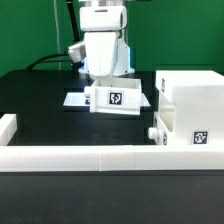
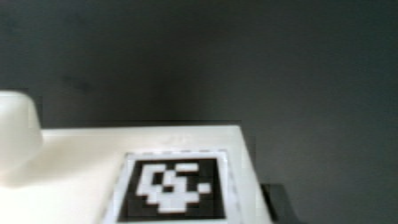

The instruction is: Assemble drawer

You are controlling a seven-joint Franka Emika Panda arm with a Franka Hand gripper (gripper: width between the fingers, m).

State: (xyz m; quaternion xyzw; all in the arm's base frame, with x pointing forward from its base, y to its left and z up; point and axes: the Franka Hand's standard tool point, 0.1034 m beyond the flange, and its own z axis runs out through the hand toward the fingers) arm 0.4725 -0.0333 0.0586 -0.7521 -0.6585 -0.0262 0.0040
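Note:
My gripper [image 1: 108,88] stands at the middle back of the table, shut on a small white tray [image 1: 114,98] that shows one black-and-white tag. The tray's lower edge is clear above the table surface. In the wrist view the tray [image 2: 80,160] with its tag [image 2: 175,186] fills the lower part, close under the gripper [image 2: 178,216]. One dark finger [image 2: 276,200] lies against its side. The large boxy shell [image 1: 195,90] stands at the exterior view's right. A second knobbed tray [image 1: 188,128] sits at its lower front; how deep it is in I cannot tell.
The marker board [image 1: 76,100] lies flat below the held tray. A low white border wall [image 1: 90,160] runs along the front, with a short piece [image 1: 8,128] at the exterior view's left. A white rounded shape [image 2: 11,135] at the wrist view's edge is unclear.

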